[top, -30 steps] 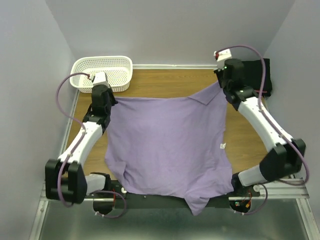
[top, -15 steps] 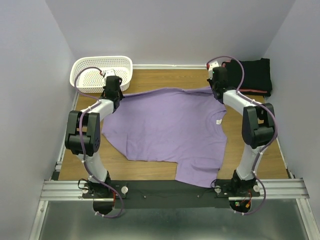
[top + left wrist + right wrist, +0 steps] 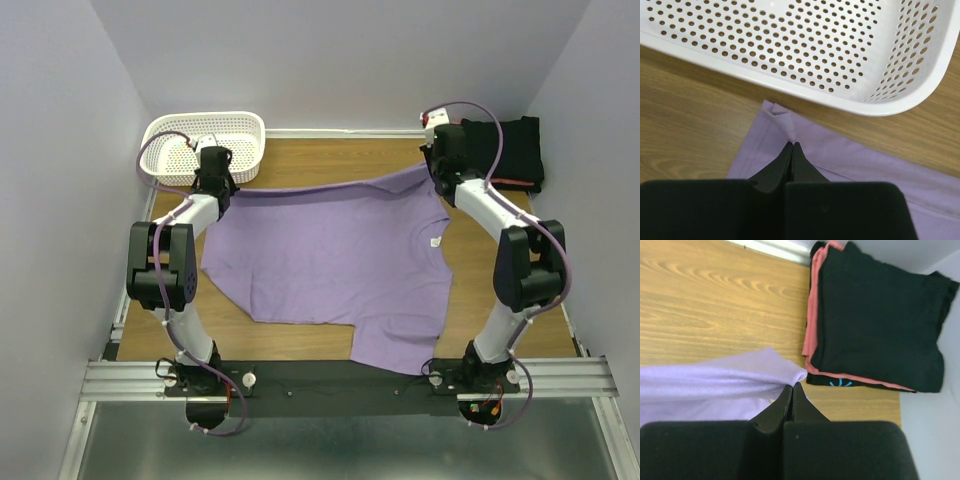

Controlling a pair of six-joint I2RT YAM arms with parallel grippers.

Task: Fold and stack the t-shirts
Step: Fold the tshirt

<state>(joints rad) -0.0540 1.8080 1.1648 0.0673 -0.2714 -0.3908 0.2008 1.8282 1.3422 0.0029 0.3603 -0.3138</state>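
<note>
The lavender shirt (image 3: 340, 260) lay spread, unfolded, on the bench (image 3: 330, 160), its far corners each pinched in the closed left pincer (image 3: 791, 145) and right pincer (image 3: 792, 386); beyond, the folded black shirts (image 3: 505, 150) sat stacked, so folding apparently remained undone.

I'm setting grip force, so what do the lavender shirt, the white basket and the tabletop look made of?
Lavender shirt: soft matte knit, probably cotton jersey; it drapes and puckers at its pinched corners. White basket: glossy moulded plastic, going by the even round holes and smooth rim. Tabletop: wood-grain surface with a smooth low sheen, possibly laminate rather than solid wood.
</note>
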